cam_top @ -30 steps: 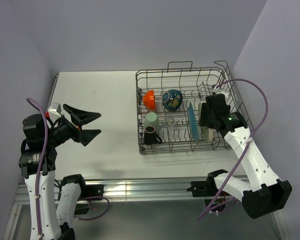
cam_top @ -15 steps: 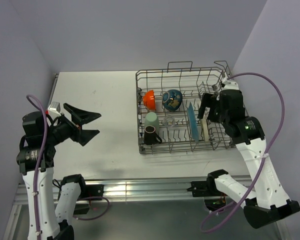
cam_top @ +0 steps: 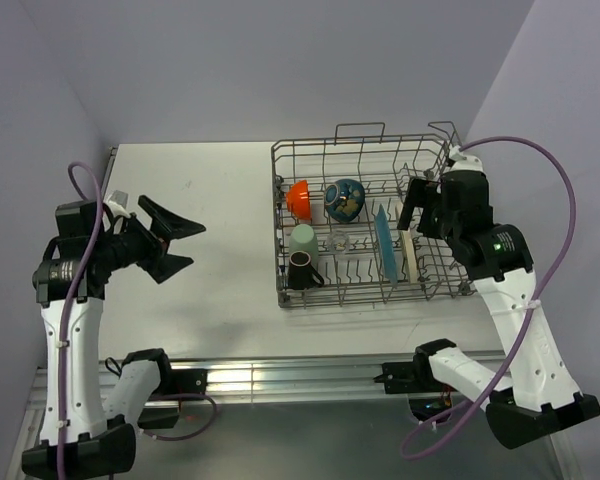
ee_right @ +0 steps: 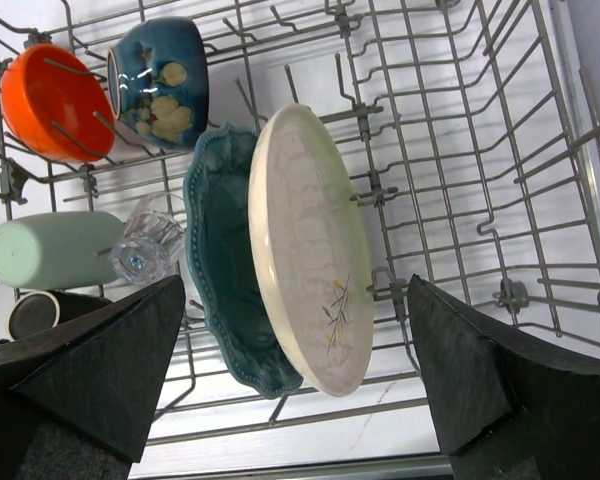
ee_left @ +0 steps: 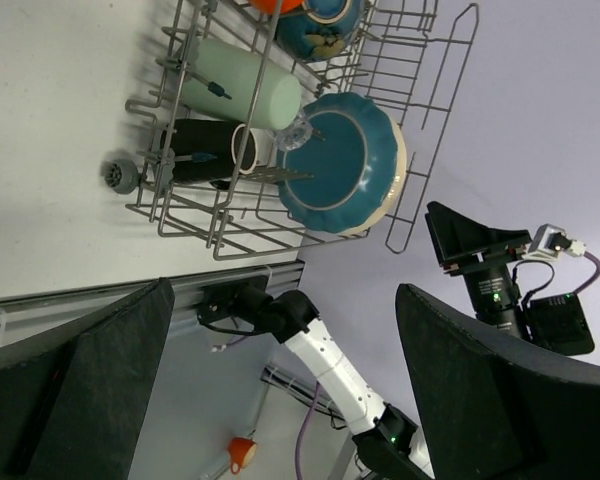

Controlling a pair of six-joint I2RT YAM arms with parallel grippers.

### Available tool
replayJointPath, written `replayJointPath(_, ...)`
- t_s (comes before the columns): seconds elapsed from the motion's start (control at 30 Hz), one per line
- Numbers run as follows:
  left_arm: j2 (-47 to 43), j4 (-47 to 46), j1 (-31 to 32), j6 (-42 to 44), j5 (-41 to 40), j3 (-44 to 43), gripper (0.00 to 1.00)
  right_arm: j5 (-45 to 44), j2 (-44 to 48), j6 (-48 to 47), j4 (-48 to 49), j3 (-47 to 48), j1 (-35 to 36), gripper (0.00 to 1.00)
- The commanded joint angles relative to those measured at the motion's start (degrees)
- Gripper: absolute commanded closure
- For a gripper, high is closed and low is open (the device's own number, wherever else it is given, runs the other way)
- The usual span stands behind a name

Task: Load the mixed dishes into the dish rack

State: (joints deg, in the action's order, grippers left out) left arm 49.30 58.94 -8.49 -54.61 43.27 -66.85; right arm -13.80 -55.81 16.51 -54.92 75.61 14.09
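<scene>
All seven dishes are sitting inside the dish rack (cam_top: 320,143) at the right of the table (cam_top: 200,200), so the loading is looking complete and no dish is showing on the bare tabletop. The orange bowl (cam_top: 299,198) and blue bowl (cam_top: 345,199) are resting on their sides along the far left. The green mug (cam_top: 303,240) and brown mug (cam_top: 302,271) are lying nearer, at the rack's left wall. The clear glass (cam_top: 337,241) is sitting between the green mug and the teal plate (cam_top: 383,243). The cream plate (cam_top: 409,256) is standing on edge in the tines just to the right of the teal plate. The right gripper (cam_top: 412,208) is hovering above the cream plate with its jaws spread wide and holding nothing. The left gripper (cam_top: 192,245) is hanging over the table's left side, well apart from the rack, likewise spread and empty. Compared with one second earlier, the right gripper is sitting higher and farther back, clear of the cream plate it was crowding, while the left arm is shifting only slightly.
</scene>
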Motion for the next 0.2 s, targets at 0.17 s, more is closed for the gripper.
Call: replayJointPath(0.17,0.2,-9.7,14.5,-6.7,-8.9,1.8,0.01,2.5,0.4,0.3,-1.4,0.4,-0.3,0.0)
